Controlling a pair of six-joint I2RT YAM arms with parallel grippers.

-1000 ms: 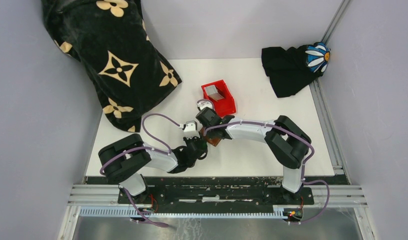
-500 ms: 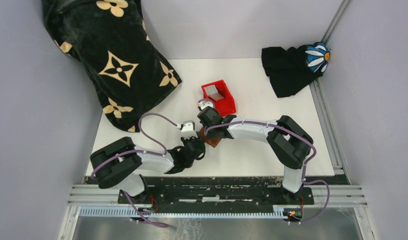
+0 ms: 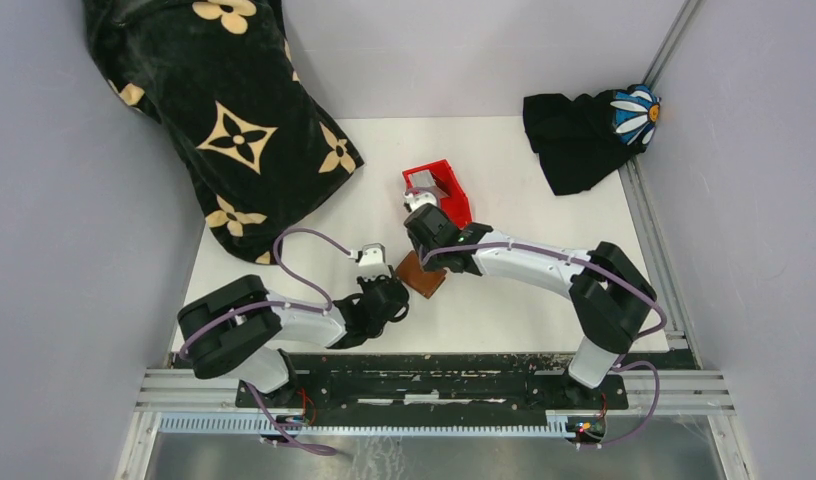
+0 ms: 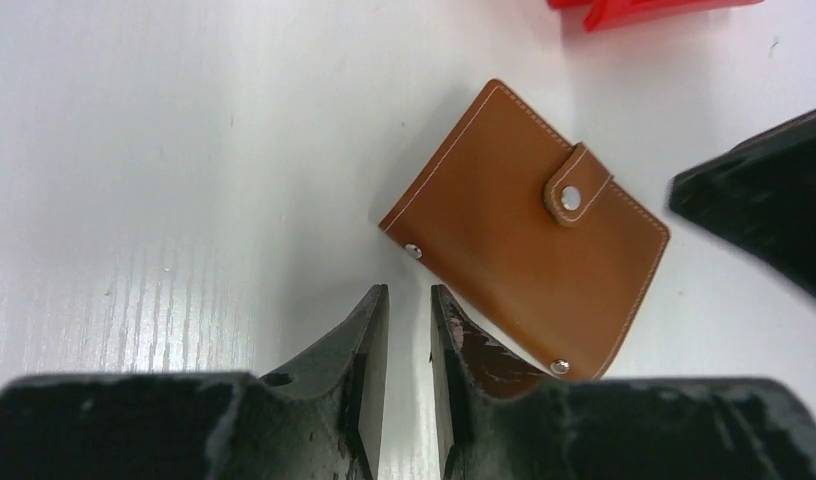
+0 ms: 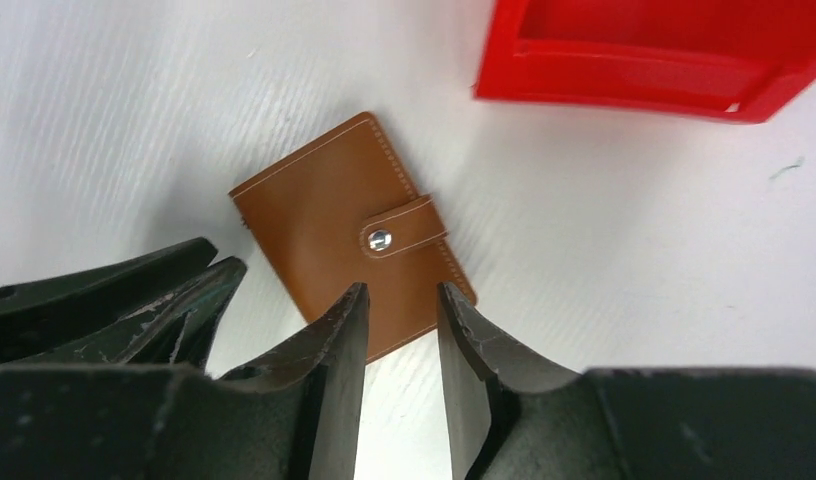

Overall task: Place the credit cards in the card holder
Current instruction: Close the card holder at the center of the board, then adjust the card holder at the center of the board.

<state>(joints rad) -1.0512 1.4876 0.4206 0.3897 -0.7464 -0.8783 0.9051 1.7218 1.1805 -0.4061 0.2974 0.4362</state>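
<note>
Moved since a sec ago: R gripper [image 5: 401,292], off the card holder [image 5: 349,245] and drawn back twd the red bin [image 5: 634,70]. Widened too, jaws now clearly apart w/ nothing between, hovering over the holder's near edge. Shifted slightly as well: L gripper [image 4: 407,292], just beside the holder's corner, jaws a narrow slit apart, empty.

Meaning for task: holder let go, lying flat on the table [image 3: 544,200], folded, snap tab done up. No way in for cards yet; prob. needs opening first.

Containers: holder shut, contents unseen. Bin: unmoved vs before, inside too blocked to read now. Credit cards not visible anywhere; cannot tell if in there.
</note>
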